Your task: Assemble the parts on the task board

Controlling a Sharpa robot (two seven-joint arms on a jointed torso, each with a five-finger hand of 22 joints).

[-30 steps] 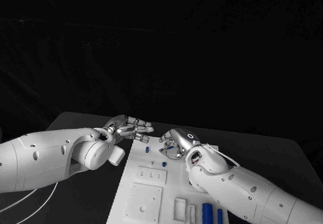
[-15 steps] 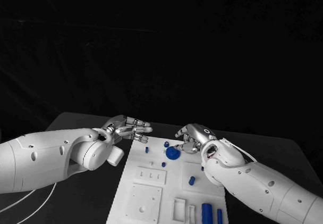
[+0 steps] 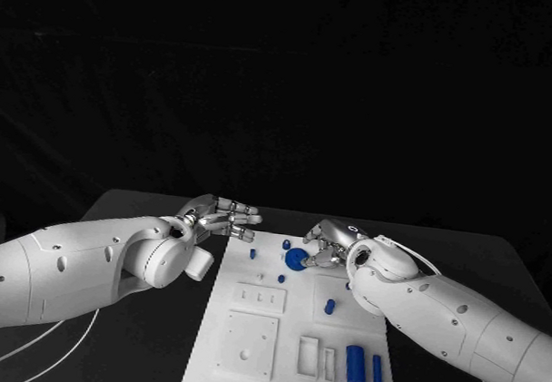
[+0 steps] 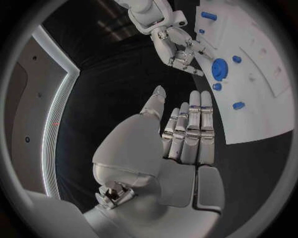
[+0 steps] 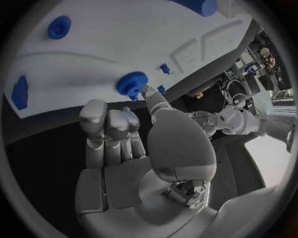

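The task board point(image 3: 291, 338) lies in the lower middle of the head view, a long white plate on the black table point(image 3: 480, 256). Near its far end sits a round blue gear point(image 3: 296, 259), flat on the board. The right hand point(image 3: 328, 242) is just right of the gear in that view, a little below the middle of the frame. Its fingers are curled in, and in the right wrist view one fingertip point(image 5: 146, 90) touches the toothed rim of the gear. It holds nothing; it only touches. The left hand point(image 3: 219, 217) hangs at the board's far left corner, fingers straight, close side by side, holding nothing. Small blue pegs point(image 3: 330, 306) stand in the middle of the board, and two long blue bars point(image 3: 354, 364) lie at the near end. The step looks like seating or turning the gear in its place. To do it well, the right hand should push softly on the rim, keep the gear flat, and stop if it tips. A hard push could slide it off its spot. The left hand could press the board's edge so the board does not move.
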